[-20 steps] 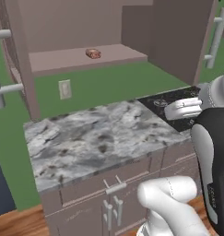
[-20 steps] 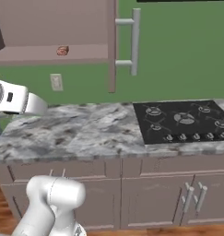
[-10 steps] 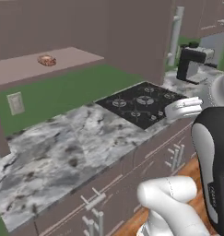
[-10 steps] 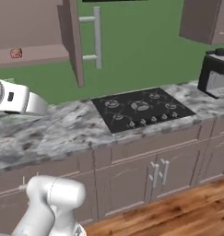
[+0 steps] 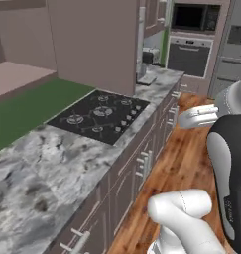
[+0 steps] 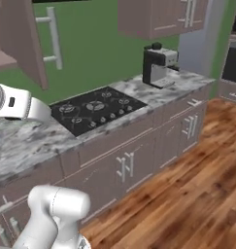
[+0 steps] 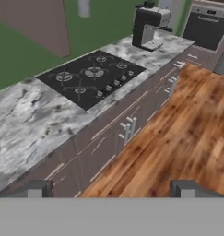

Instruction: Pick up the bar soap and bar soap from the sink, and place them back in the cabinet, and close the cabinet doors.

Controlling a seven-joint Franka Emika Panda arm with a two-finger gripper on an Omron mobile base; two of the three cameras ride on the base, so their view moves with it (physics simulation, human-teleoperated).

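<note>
My end effector (image 7: 111,188) sits wide, holding nothing, above the wood floor (image 7: 178,129) with the stovetop (image 7: 92,76) ahead-left in the counter (image 7: 26,120); no soap in sight, but I'd expect light, stiff, slick bars, so pinch across the short sides.

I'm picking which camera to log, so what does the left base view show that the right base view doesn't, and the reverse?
Left base view alone: the grey fridge at the far end. Right base view alone: the upper wall cabinets above the coffee machine, seen clearly. Both share: the black stovetop, the marbled counter, the open cabinet door with its bar handle, the low cupboards and the wood floor.
</note>
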